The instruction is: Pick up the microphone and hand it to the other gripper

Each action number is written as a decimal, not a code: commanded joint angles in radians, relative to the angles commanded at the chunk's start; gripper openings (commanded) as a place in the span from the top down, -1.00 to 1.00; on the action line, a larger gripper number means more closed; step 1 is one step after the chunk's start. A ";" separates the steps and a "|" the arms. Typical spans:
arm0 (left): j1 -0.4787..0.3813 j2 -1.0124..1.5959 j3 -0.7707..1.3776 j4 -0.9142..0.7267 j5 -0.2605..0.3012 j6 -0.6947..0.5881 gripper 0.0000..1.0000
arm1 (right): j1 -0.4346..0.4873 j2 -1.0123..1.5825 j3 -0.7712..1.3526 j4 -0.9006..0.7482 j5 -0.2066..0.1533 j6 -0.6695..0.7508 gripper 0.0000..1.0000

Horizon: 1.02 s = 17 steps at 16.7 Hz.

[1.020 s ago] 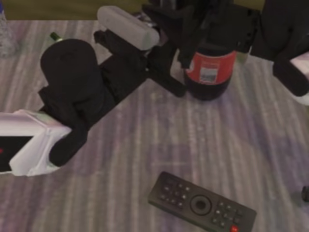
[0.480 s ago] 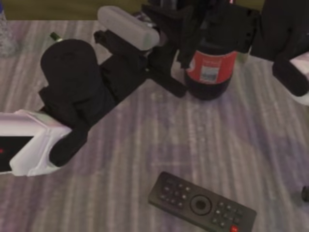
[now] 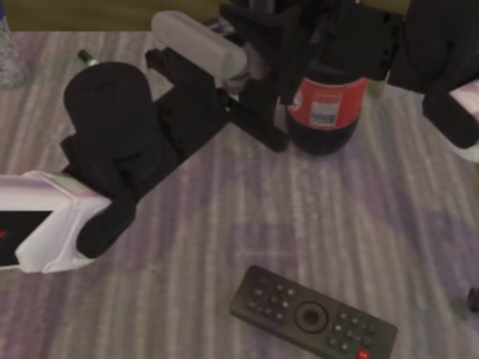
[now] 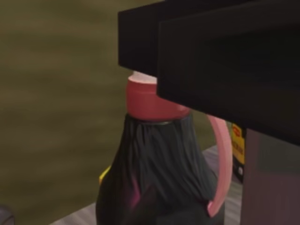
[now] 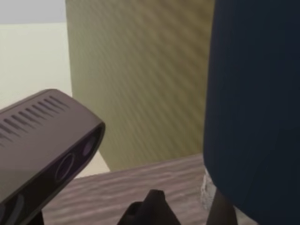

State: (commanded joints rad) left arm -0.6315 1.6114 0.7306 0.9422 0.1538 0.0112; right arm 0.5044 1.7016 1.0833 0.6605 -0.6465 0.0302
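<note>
The microphone's dark blue foam head (image 5: 255, 103) fills one side of the right wrist view, held up above the table. In the top view the two claws cover it. My left gripper (image 3: 263, 97) reaches from the lower left to the far middle of the table, next to the cola bottle, and is beside the microphone, not holding it. A grey upright piece (image 4: 274, 178) close to the left wrist camera may be the handle. The other gripper, my right one (image 3: 281, 52) (image 5: 185, 211), faces it from the far right. It is closed on the microphone.
A cola bottle (image 3: 325, 112) (image 4: 154, 154) with a red cap stands right by both claws. A black remote (image 3: 310, 314) lies near the front edge. A green-capped marker (image 3: 86, 56) and a clear bottle (image 3: 9, 60) are at the far left.
My left gripper has crept slightly toward the right gripper at the far edge. The bottle, the remote and the right arm have not visibly moved.
</note>
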 joint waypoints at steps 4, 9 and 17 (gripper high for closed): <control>0.000 0.000 0.000 0.000 0.000 0.000 -1.00 | 0.000 0.000 0.000 0.000 0.000 0.000 1.00; 0.002 0.004 -0.003 0.000 -0.001 0.001 -1.00 | -0.002 -0.004 0.003 -0.001 0.002 0.000 1.00; 0.059 -0.234 -0.229 -0.012 0.030 -0.001 -1.00 | -0.102 -0.073 -0.075 0.015 -0.108 0.008 1.00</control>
State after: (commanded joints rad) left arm -0.5724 1.3775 0.5013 0.9298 0.1841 0.0104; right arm 0.4021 1.6290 1.0088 0.6754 -0.7547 0.0385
